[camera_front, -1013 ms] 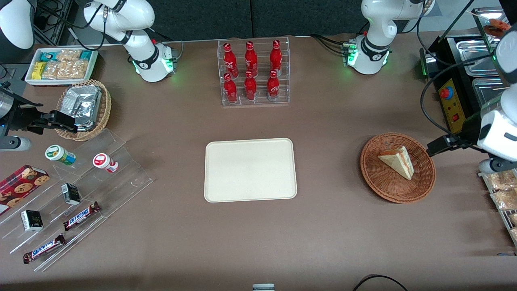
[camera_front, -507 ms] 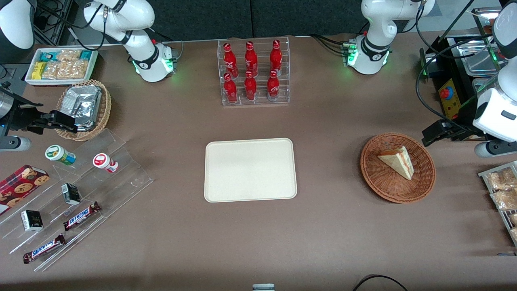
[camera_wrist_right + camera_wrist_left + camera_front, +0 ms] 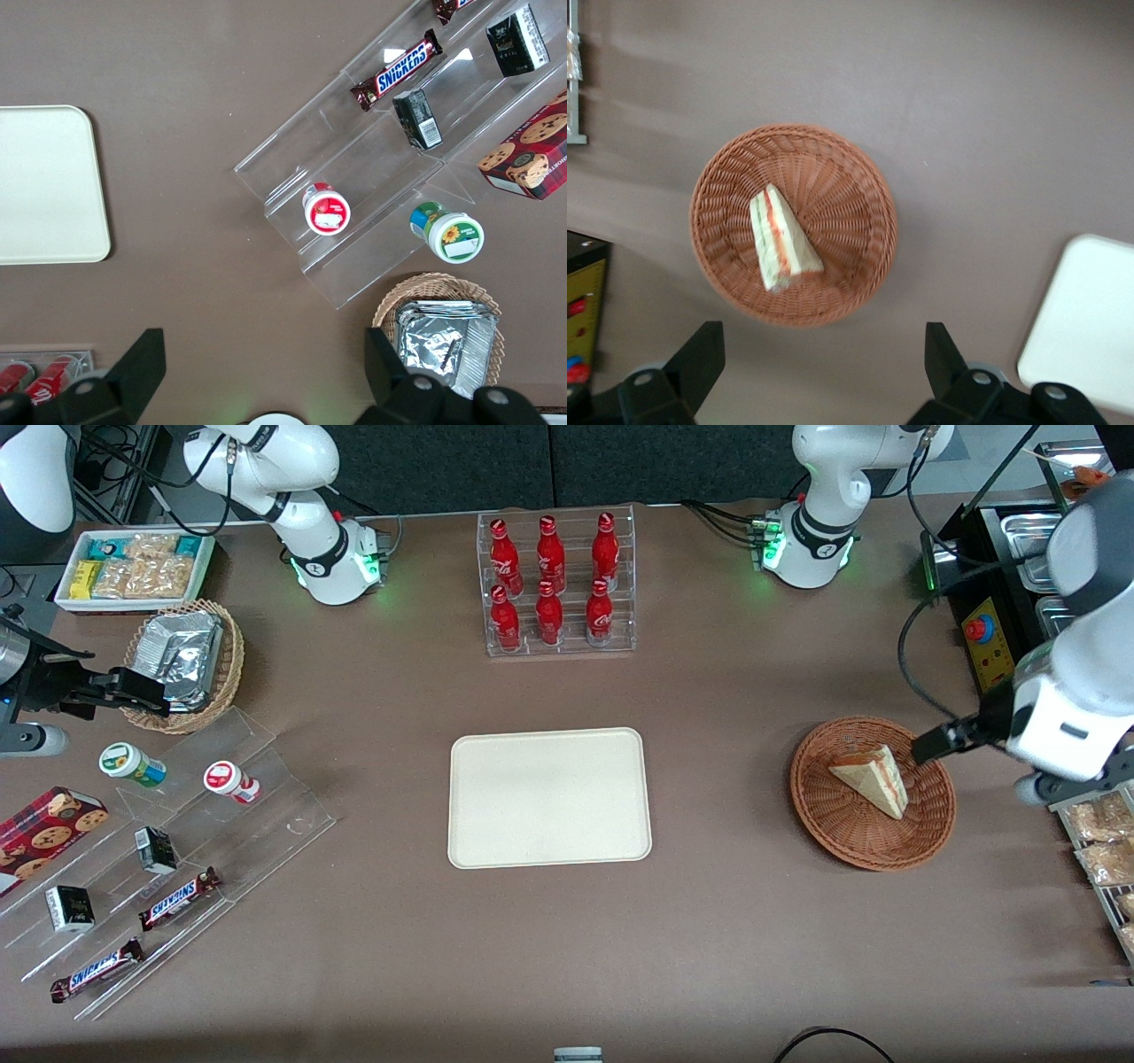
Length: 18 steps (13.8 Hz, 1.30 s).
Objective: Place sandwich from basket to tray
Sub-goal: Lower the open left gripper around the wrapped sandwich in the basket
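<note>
At the right of the front frame, a little below mid-height, the sandwich (image 3: pixel 873 779) lies in the basket (image 3: pixel 842 833), its pale bread face up and its point toward the lower right. In the wrist view the sandwich (image 3: pixel 781 239) shows its cut edge with red and green filling, and it sits near the middle of the basket (image 3: pixel 850 177), well in from the rim. The claw (image 3: pixel 819 363) hangs above the tabletop (image 3: pixel 753 939) just off that rim, not over the wedge, with its two dark fingers (image 3: pixel 700 354) spread wide and nothing between them. From the front the claw (image 3: pixel 935 741) appears at the basket's upper-right edge. The tray (image 3: pixel 549 797) sits bare at the middle of the frame, well apart from the basket.

We judge the wedge to be light and soft — bread that gives under pressure, with a clear wrap that may be slick. A hard squeeze would likely crush it or push the filling out. We would take it across the two flat bread faces near the thick middle, not at the thin point, with the fingers straddling its short width. The woven floor slopes — so we expect the wedge could tip or slide as the fingers close
</note>
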Each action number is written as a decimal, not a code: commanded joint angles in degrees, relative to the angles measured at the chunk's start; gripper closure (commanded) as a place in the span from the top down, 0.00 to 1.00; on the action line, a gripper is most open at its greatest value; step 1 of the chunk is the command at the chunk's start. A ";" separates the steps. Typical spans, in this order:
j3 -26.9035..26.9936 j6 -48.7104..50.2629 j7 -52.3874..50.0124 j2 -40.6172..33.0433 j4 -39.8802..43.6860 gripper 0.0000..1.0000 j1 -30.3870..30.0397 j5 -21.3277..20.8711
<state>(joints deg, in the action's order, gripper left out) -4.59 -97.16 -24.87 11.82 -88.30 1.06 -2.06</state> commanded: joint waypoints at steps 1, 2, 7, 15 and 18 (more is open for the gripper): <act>0.02 -9.15 -7.63 -1.98 -9.24 1.00 -0.36 -1.19; 0.10 -11.01 -10.18 -1.72 -10.57 1.00 -0.36 -1.19; 0.37 -20.51 -21.00 -1.80 -18.65 1.00 -1.32 -0.49; 0.46 -23.68 -21.36 -1.72 -21.48 1.00 -1.32 -0.66; 0.46 -28.50 -21.63 -2.06 -25.33 1.00 -2.11 -0.40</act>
<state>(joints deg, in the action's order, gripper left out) -3.99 -121.63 -45.33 11.69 -109.09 -0.27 -2.31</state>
